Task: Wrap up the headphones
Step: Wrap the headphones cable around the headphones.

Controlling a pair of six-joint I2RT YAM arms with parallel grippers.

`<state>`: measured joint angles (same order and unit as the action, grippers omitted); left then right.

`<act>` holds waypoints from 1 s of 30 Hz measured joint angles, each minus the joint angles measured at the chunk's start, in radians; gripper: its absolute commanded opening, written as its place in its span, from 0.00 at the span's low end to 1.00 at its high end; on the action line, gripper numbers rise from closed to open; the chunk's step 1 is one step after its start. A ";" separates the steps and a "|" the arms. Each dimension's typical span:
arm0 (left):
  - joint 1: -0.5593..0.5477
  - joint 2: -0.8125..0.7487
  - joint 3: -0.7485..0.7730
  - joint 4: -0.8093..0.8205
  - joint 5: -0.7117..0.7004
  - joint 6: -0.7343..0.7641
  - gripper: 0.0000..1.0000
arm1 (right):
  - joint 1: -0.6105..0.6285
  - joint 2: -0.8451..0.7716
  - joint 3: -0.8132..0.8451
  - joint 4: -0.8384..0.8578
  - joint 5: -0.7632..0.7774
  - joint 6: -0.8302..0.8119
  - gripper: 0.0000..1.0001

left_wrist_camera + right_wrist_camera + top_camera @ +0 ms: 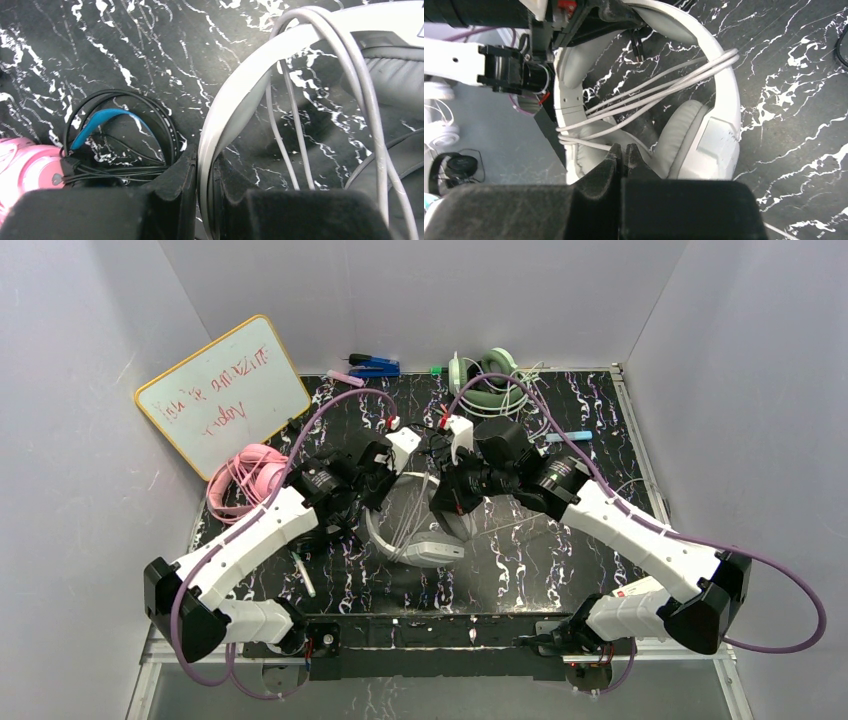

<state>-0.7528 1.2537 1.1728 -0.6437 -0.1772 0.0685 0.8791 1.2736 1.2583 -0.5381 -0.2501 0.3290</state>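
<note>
The white-grey headphones point(418, 548) are held up above mid-table with their cord looped several times across the headband point(724, 85). My left gripper point(205, 172) is shut on that headband point(235, 95), pinching it edge-on. My right gripper point(622, 150) is shut just above an ear cushion point(676, 135), and the lowest strand of the white cord point(589, 146) runs into its tips. The black-and-blue headphones point(107, 125) and the pink headphones point(245, 475) sit to the left, with only an edge of the pink set point(25, 170) in the left wrist view.
A whiteboard point(225, 390) leans at the back left. A green headset point(490, 380) and blue tools point(375, 367) lie along the back edge. A white pen-like object point(305, 575) lies near the left arm. Grey walls close three sides.
</note>
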 measured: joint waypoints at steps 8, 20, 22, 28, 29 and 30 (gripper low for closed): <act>0.000 0.052 0.097 -0.093 0.093 -0.032 0.00 | 0.000 0.002 0.016 -0.047 -0.014 -0.127 0.05; 0.002 0.167 0.176 -0.189 0.217 -0.066 0.00 | 0.000 -0.001 0.027 -0.053 0.013 -0.205 0.13; 0.003 0.190 0.192 -0.202 0.241 -0.074 0.00 | 0.000 -0.001 0.027 -0.052 0.032 -0.202 0.20; -0.003 0.256 0.241 -0.311 0.338 -0.080 0.00 | -0.032 -0.001 0.026 -0.025 0.224 -0.200 0.27; -0.005 0.259 0.241 -0.328 0.344 -0.081 0.00 | -0.043 -0.002 0.026 -0.021 0.250 -0.200 0.29; -0.008 0.262 0.242 -0.345 0.350 -0.084 0.00 | -0.051 -0.003 0.024 -0.018 0.270 -0.199 0.31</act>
<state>-0.7609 1.5154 1.4147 -0.9890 0.1730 -0.0151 0.8280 1.2705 1.2823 -0.5564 0.0204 0.1303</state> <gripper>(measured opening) 0.099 0.259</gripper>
